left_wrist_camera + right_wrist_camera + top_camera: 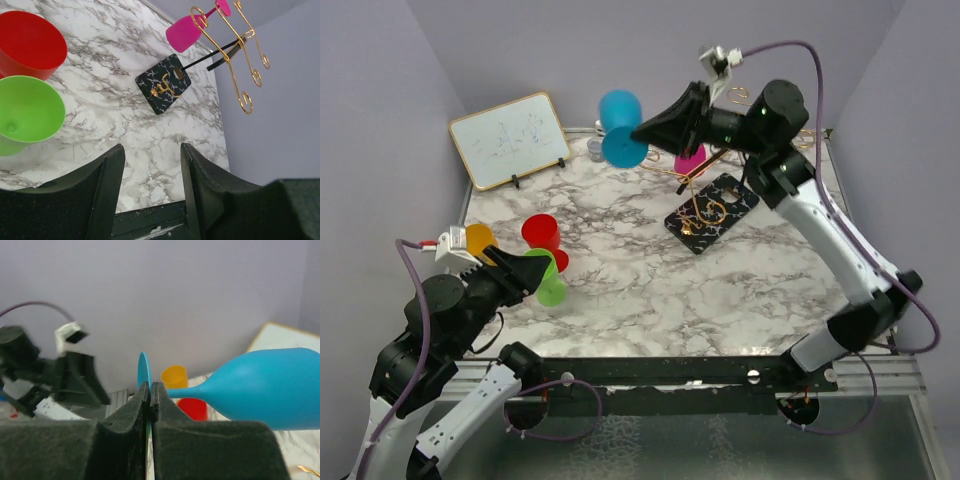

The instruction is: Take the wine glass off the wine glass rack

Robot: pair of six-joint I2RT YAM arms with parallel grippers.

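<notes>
My right gripper (642, 130) is raised over the back of the table, shut on the flat foot of a blue wine glass (620, 108). In the right wrist view the jaws (150, 387) pinch the thin blue disc, and the stem and bowl (270, 390) stick out sideways to the right. The wine glass rack (705, 205), gold wire on a black patterned base, stands just right of it with a pink glass (690, 160) hanging from an arm. My left gripper (532, 276) is raised at the left, open and empty (150, 160).
A green glass (552, 288), a red glass (542, 234) and an orange glass (480, 238) stand close around my left gripper. A small whiteboard (510, 138) leans at the back left. Purple walls close in the marble table (640, 290) on three sides.
</notes>
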